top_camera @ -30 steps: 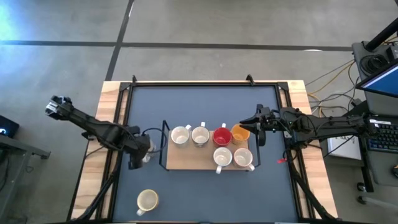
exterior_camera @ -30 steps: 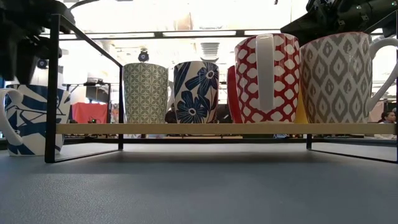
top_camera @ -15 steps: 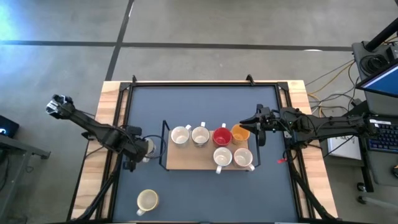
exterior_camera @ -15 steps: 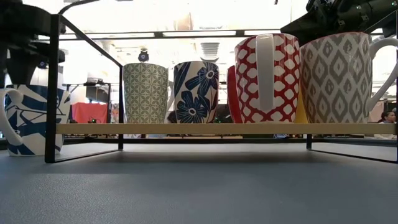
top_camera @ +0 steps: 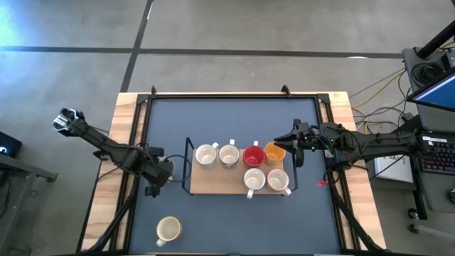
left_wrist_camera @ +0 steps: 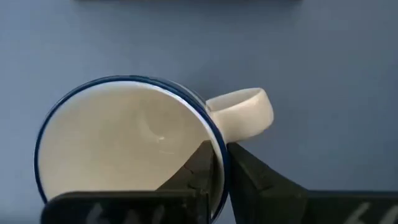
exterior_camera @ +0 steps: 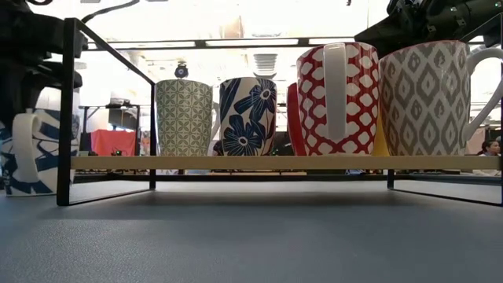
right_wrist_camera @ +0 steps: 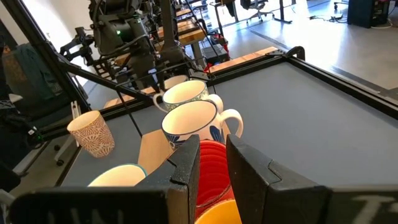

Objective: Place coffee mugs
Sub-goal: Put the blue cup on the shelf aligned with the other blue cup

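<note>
Six coffee mugs stand on a wooden rack board (top_camera: 213, 186): two white (top_camera: 206, 154), one red (top_camera: 254, 156), one orange (top_camera: 274, 151), and two white in the near row (top_camera: 254, 179). Left of the rack, my left gripper (top_camera: 158, 176) is shut on a blue-and-white patterned mug (exterior_camera: 35, 153) with a cream inside (left_wrist_camera: 124, 143). Another mug (top_camera: 168, 229) stands by its base near the table's front edge. My right gripper (top_camera: 293, 147) hovers at the orange mug's right side with a narrow gap between its fingers. My left gripper holds the patterned mug by its rim (left_wrist_camera: 217, 134), right beside the handle (left_wrist_camera: 249, 112). One finger (left_wrist_camera: 199, 165) is inside the mug and one (left_wrist_camera: 261, 180) outside, coming from above. The mug stays upright, its handle toward the near edge. My right gripper: I cannot tell whether it touches the orange mug (right_wrist_camera: 217, 214).
A black wire frame (top_camera: 188, 165) rises around the rack's left end, close to the held mug. The dark table top (top_camera: 234, 117) lies bare behind the rack. Wooden borders (top_camera: 128, 107) run along both table sides.
My left gripper has come down over the patterned mug's rim and shut on it. The mug has turned about: its handle, which pointed to the table's left, now faces the near edge. My right arm has kept still.
</note>
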Controlling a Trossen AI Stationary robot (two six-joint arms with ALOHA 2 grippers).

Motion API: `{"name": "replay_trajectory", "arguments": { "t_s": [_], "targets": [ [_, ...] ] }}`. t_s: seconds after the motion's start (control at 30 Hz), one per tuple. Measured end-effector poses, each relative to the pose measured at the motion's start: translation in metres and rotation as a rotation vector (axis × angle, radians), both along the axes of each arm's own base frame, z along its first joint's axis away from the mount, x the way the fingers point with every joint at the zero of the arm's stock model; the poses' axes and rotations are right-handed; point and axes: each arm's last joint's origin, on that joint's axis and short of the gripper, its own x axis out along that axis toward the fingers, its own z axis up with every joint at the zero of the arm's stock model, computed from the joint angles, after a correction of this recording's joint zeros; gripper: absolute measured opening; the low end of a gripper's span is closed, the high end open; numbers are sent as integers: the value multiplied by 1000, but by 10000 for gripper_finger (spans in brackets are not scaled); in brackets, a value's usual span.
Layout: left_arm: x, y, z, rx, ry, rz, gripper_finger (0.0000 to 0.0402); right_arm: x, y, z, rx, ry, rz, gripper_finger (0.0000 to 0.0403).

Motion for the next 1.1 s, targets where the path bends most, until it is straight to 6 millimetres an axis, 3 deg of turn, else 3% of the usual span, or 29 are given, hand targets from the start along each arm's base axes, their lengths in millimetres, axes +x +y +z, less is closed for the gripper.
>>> {"name": "replay_trajectory", "arguments": {
  "t_s": [0.3, 0.53, 0.77, 0.97, 1.1],
  "targets": [
    [1, 1, 23, 14, -45, 161, 8, 0, 0, 0, 0, 0, 0, 68],
    [1, 9, 69, 212, -150, 343, 8, 0, 0, 0, 0, 0, 0, 68],
    [10, 14, 110, 463, -330, 390, 7, 0, 0, 0, 0, 0, 0, 68],
    [24, 12, 125, 629, -444, 404, 7, 0, 0, 0, 0, 0, 0, 68],
    [38, 5, 131, 644, -474, 375, 7, 0, 0, 0, 0, 0, 0, 68]
  ]
}}
